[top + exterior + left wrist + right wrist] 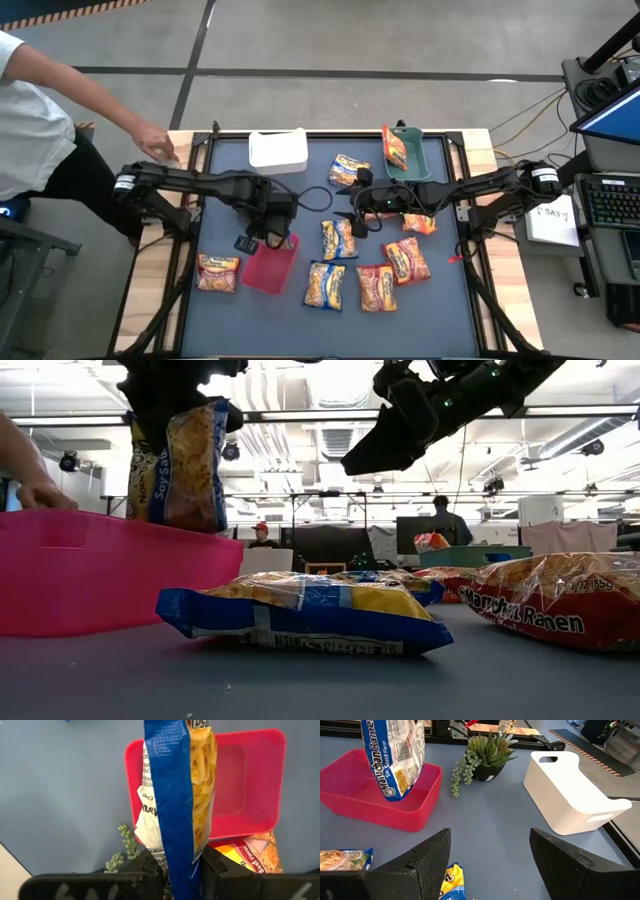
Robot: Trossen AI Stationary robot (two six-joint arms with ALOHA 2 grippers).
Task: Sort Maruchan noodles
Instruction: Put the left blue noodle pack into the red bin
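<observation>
- Left gripper point(182, 870): clamped on a blue-trimmed noodle packet point(180, 795), dangling over the red tray point(270, 265) at 8 o'clock on the counter point(300, 190).
- Right gripper point(490, 865): jaws apart, empty, near centre.
- Loose packets point(365, 280): 12 round to 6 o'clock and in the centre, plus one left of the red tray.
- Risk: the packet, hanging near the tray's rim, may catch it and land outside.
</observation>
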